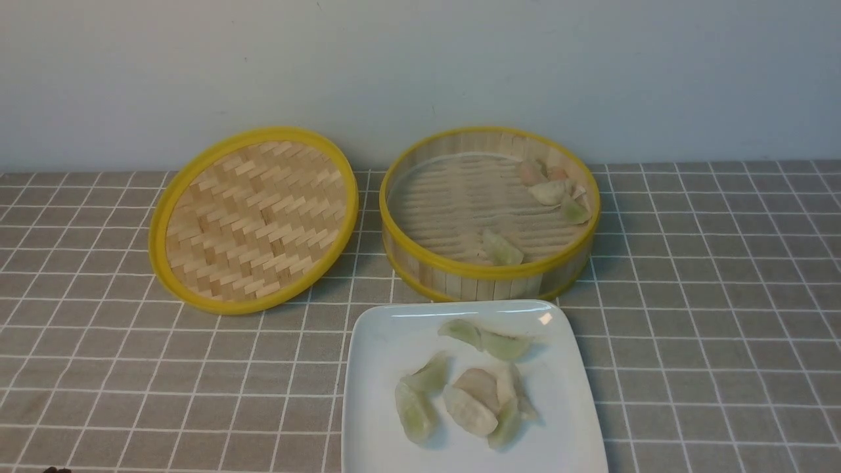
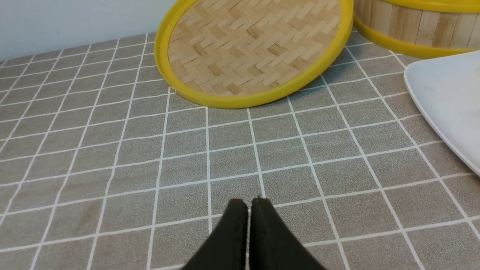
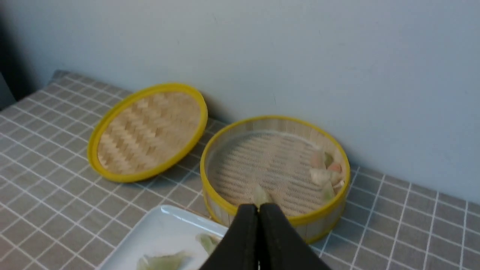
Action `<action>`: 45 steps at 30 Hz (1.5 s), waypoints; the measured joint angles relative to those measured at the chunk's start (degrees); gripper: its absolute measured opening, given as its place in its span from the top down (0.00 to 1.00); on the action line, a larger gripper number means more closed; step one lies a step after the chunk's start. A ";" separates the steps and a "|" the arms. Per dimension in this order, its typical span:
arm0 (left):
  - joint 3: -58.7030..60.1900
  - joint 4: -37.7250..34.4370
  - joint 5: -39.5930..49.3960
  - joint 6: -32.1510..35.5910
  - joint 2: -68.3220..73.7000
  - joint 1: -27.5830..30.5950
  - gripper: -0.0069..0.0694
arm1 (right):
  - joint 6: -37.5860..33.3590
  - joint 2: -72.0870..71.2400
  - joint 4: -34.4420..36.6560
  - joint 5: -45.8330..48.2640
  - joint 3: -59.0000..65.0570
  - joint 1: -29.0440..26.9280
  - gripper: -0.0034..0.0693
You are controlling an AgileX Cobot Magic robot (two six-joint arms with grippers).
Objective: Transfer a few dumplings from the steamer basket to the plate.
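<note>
Spreading grey grid cloth (image 1: 723,295), pale wall (image 1: 420,66), left tool (image 2: 248,203), right tool (image 3: 258,208) closed, seemingly empty

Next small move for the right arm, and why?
Probably open the right claw and reach for the lone green dumpling by the near wall of the steamer basket: the claw is shut and empty, and that dumpling sits apart, nearest the plate.

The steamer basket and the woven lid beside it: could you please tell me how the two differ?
The steamer basket is deep with upright slat walls; the lid is shallow. The basket's floor is slatted, the lid's surface a herringbone weave. The basket holds dumplings; the lid holds nothing. The basket sits flat, while the lid looks tilted, its basket-side edge raised. Both are round bamboo with yellow rims.
</note>
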 joint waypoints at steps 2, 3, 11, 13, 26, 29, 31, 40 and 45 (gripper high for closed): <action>0.00 0.00 0.00 0.00 0.00 0.00 0.92 | 0.19 -4.09 0.07 -4.19 4.18 0.00 0.97; 0.00 0.00 0.00 0.00 0.00 0.00 0.92 | 0.55 -5.64 0.40 -5.88 5.73 0.00 0.97; 0.00 0.00 0.00 0.00 0.00 0.00 0.92 | 1.63 -8.81 5.98 -8.02 8.69 0.00 0.97; 0.00 0.00 0.00 0.00 0.00 0.00 0.92 | 1.67 -8.93 6.55 -8.02 8.81 0.00 0.97; 0.00 0.00 0.00 0.00 0.00 0.00 0.92 | 1.62 -10.36 4.71 -14.49 11.69 -3.39 0.97; 0.00 0.00 0.00 0.00 0.00 0.00 0.92 | 1.62 -12.34 4.53 -17.43 16.37 -9.82 0.97; 0.00 0.00 0.00 0.00 0.00 0.00 0.92 | 1.62 -13.95 4.08 -18.83 20.25 -15.19 0.97; 0.00 0.00 0.00 0.00 0.00 0.00 0.92 | 1.62 -25.30 0.37 -19.50 43.52 -31.32 0.97; 0.00 0.00 0.00 0.00 0.00 0.00 0.92 | 1.62 -31.48 0.09 -19.24 52.99 -32.92 0.97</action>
